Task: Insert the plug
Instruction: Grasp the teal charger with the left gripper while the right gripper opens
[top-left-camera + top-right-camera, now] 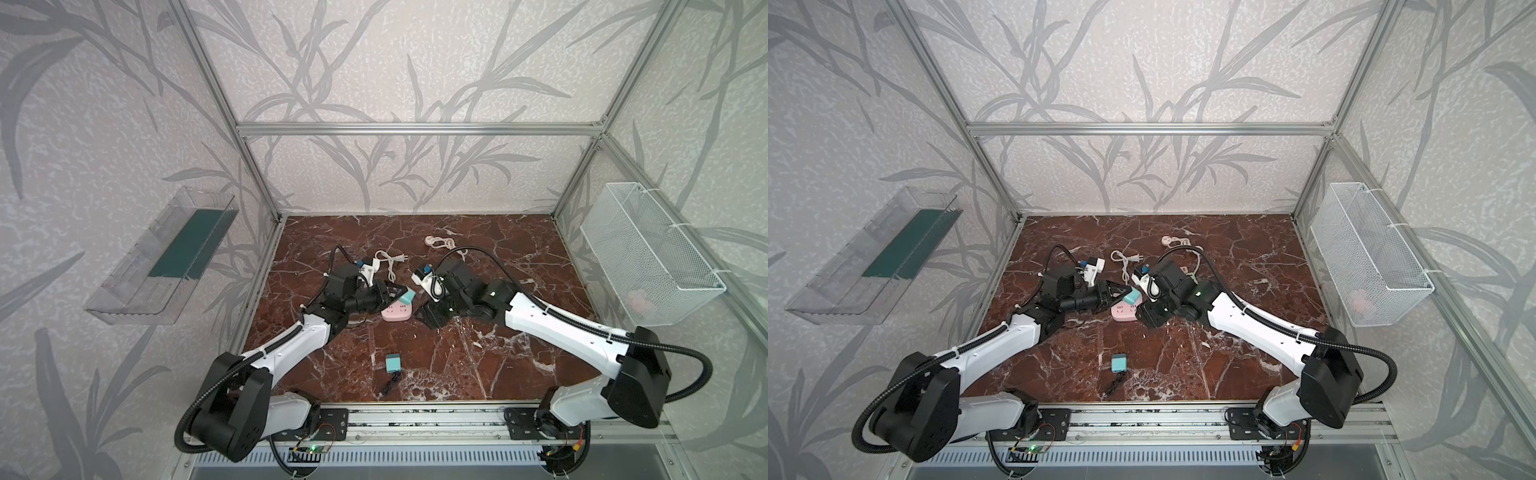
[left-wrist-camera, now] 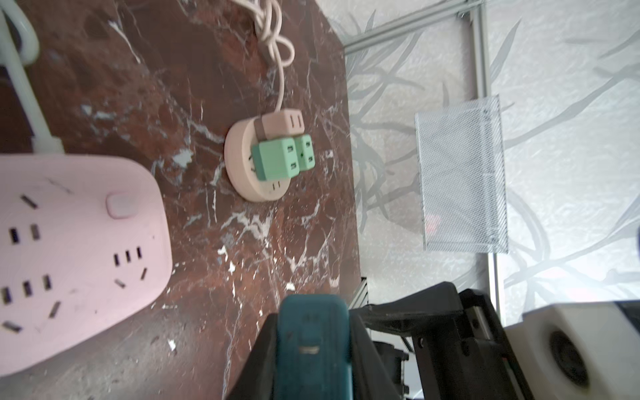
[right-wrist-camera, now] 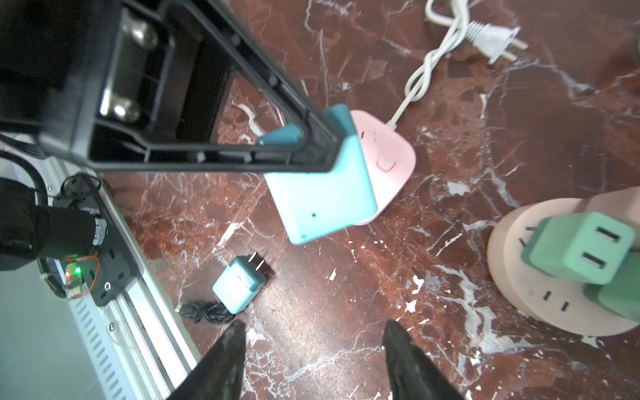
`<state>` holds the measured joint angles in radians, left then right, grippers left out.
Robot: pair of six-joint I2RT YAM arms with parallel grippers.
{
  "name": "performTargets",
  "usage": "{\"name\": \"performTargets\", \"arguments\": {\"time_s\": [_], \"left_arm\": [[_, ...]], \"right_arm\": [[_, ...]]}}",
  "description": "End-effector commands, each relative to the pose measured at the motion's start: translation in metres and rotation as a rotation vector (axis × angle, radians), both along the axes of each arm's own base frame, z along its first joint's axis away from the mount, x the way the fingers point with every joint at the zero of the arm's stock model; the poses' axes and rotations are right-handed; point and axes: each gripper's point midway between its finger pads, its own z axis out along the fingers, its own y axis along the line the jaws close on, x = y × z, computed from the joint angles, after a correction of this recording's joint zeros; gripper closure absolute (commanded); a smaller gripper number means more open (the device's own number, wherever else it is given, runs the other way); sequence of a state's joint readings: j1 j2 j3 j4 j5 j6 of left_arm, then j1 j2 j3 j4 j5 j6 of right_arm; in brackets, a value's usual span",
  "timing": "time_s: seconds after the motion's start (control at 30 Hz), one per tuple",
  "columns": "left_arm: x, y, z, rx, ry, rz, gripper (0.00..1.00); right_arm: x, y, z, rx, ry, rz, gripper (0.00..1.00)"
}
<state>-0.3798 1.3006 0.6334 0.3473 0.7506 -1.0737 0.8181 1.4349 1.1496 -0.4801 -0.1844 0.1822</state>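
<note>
My left gripper (image 1: pixel 400 293) is shut on a teal plug (image 1: pixel 408 296), which hangs tilted well above the pink power strip (image 1: pixel 395 314). In the left wrist view the plug (image 2: pixel 313 346) sits between the black fingers, with the strip's sockets (image 2: pixel 69 242) off to one side. The right wrist view shows the plug (image 3: pixel 322 194) over the strip (image 3: pixel 384 166); its prongs are hidden. My right gripper (image 3: pixel 313 330) is open and holds nothing. It hovers over bare marble to the right of the strip (image 1: pixel 1123 314).
A second teal plug (image 1: pixel 392 362) with a black cable lies near the front. A white cord with a two-pin plug (image 1: pixel 390 264) lies behind the strip. A round pink socket (image 2: pixel 256 180) carries green adapters (image 2: pixel 277 159). A wire basket (image 1: pixel 648 257) hangs on the right wall and a clear tray (image 1: pixel 166 257) on the left wall.
</note>
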Motion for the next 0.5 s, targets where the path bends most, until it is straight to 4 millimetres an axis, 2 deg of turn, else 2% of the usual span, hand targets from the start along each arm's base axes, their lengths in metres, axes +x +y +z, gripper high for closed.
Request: {"name": "performTargets", "arguments": {"time_s": [0.0,0.27,0.47], "left_arm": [[0.01,-0.008,0.033,-0.189,-0.007,-0.011,1.0],[0.025,-0.013,0.064,-0.475,0.074,-0.01,1.0],[0.022,-0.017,0.062,-0.565,0.151,-0.047,1.0]], "right_arm": [[0.012,-0.004,0.017,0.103,-0.013,-0.063,0.37],[0.029,-0.01,0.036,0.258,-0.067,-0.116,0.41],[0.034,-0.012,0.047,0.274,-0.179,-0.088,0.41]]}}
